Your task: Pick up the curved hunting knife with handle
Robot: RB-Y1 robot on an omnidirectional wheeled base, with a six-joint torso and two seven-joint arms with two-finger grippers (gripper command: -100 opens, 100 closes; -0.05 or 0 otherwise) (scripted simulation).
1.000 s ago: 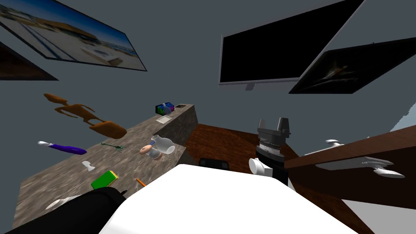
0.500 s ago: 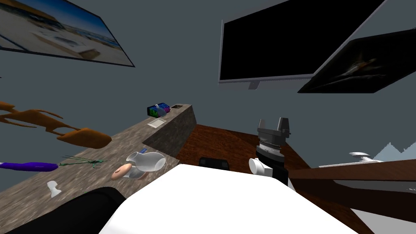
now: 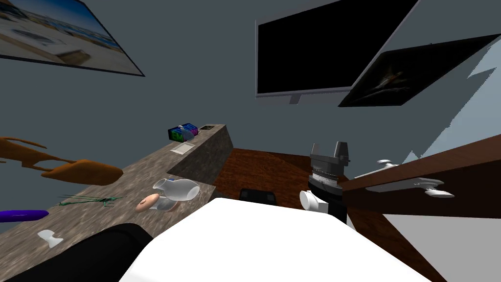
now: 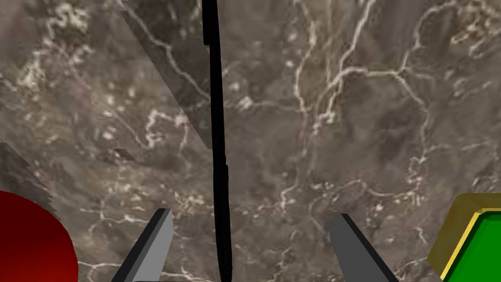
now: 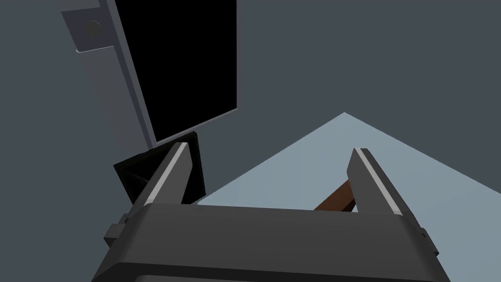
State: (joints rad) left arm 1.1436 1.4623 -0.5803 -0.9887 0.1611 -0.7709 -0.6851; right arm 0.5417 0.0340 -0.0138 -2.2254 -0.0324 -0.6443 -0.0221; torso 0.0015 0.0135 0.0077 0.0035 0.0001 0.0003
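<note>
My left gripper (image 4: 253, 214) is spread wide over the marbled counter (image 4: 352, 122).
A thin, slightly curved black strip (image 4: 216, 127), likely the knife, lies between its fingers (image 4: 151, 245), touching neither; a red thing (image 4: 29, 240) and a green block (image 4: 472, 249) flank them. My right gripper (image 3: 328, 148), right of centre in the head view, hangs spread and empty.

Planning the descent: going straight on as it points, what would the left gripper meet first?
The left gripper, fingers open, would probably meet the brown marbled countertop first, by a thin black line; depth is unclear.
</note>
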